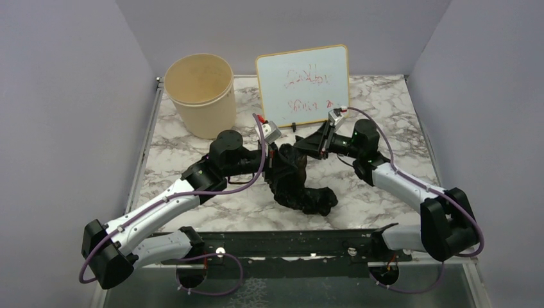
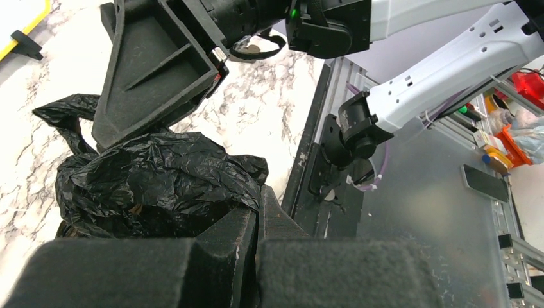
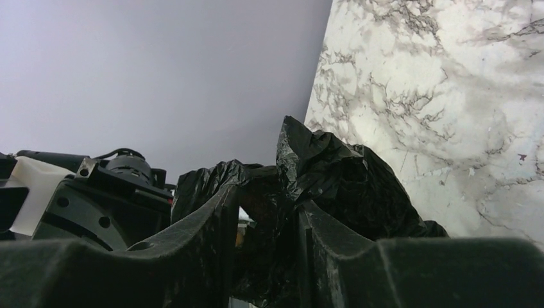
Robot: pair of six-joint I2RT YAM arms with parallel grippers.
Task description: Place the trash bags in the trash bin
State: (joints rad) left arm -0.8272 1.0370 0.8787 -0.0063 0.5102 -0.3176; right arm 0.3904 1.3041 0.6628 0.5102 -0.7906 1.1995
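**Marble tabletop, two arms and one bag: holdings at this moment**

Item 1. Trash bag (image 1: 300, 185): black, glossy and crumpled, at the middle of the tabletop. Its upper part is bunched between the two grippers; the rest trails toward the near edge, lying on the marble.

Item 2. Left gripper (image 1: 277, 159): at the bag's left side. Its fingers (image 2: 231, 237) are closed to a thin seam, with bag film gathered at their tips.

Item 3. Right gripper (image 1: 308, 146): at the bag's far right side. Its fingers (image 3: 205, 218) are part open, with a fold of black plastic between them, not yet gripped.

Item 4. Trash bin (image 1: 200, 96): cream, upright with its mouth open, in the far left corner, well apart from the bag.

Item 5. Whiteboard (image 1: 303, 86): propped at the far edge beside the bin, with red writing, illegible.
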